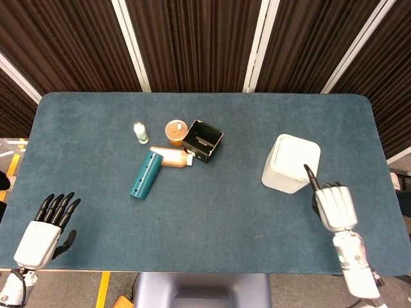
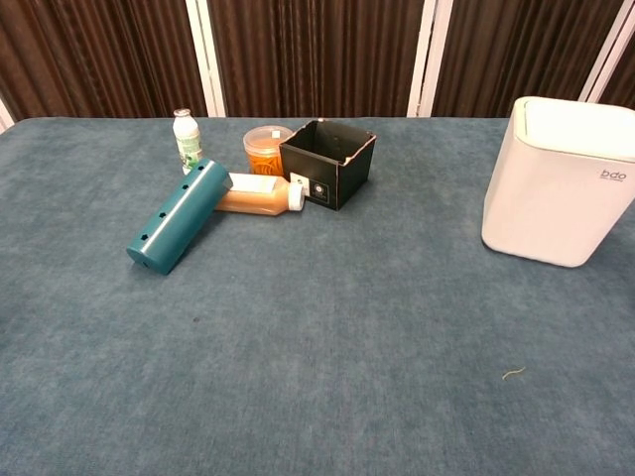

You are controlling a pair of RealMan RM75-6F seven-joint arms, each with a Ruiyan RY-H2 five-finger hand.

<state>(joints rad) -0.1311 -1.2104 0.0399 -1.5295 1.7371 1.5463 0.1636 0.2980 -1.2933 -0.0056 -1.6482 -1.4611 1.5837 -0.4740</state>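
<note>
Table [image 1: 225, 212] holds one bin [image 1: 291, 163], box [image 1: 203, 140], tube [image 1: 144, 174], two bottles [image 1: 173, 158].

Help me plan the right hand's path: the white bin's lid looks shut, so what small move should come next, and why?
Probably draw the right hand a little further from the white bin: its lid lies flat, the hand holds nothing, one fingertip near the bin's corner.

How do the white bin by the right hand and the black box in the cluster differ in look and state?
The white bin has its lid shut; the black box is open on top. The white bin is taller and bulkier than the low black box. The white bin stands alone near the right hand, which is apart from it, while the black box sits close among other items. Both rest upright on the blue table.
</note>
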